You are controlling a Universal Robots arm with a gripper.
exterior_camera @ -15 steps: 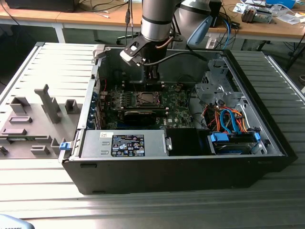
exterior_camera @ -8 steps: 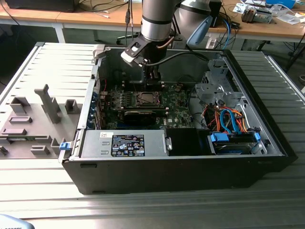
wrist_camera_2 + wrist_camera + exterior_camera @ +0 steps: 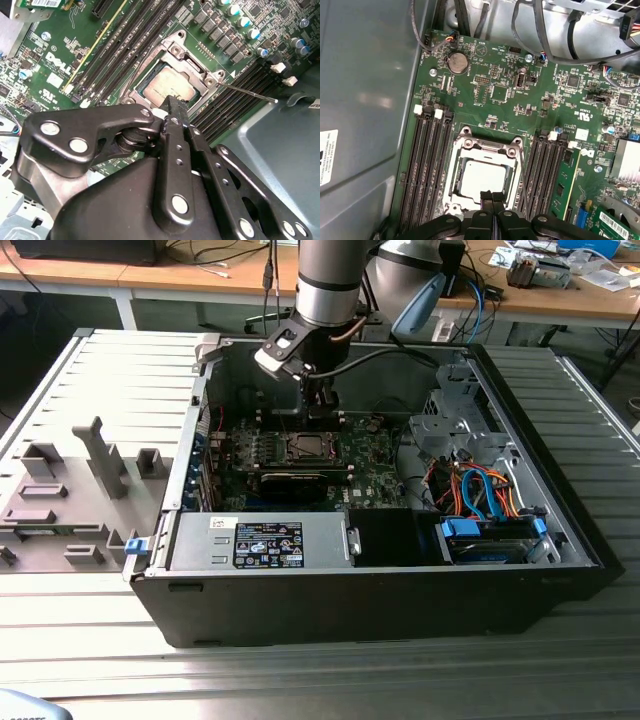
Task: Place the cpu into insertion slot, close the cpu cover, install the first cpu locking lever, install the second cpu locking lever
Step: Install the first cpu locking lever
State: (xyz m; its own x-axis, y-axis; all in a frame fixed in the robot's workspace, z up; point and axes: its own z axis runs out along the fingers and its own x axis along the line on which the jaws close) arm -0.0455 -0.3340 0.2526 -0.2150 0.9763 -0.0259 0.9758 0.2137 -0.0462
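Small flat square cpu [image 3: 481, 179] with a silver-grey metal top, seated in the square insertion slot [image 3: 454, 185]. The thin silver metal cpu cover [image 3: 487, 149], a frame with a cut-out middle, lies flat around it. Black claw [image 3: 492, 196], fingertips pressed narrowly together and holding nothing, hangs at one edge of the cover, just over the cpu's rim. In the second wrist view a thin silver lever rod [image 3: 247, 92] juts from a socket corner across long black memory slots [image 3: 227, 107]. The green circuit board [image 3: 495, 90] lies inside an open black computer case [image 3: 350, 595] on a ribbed grey metal counter [image 3: 560, 670]
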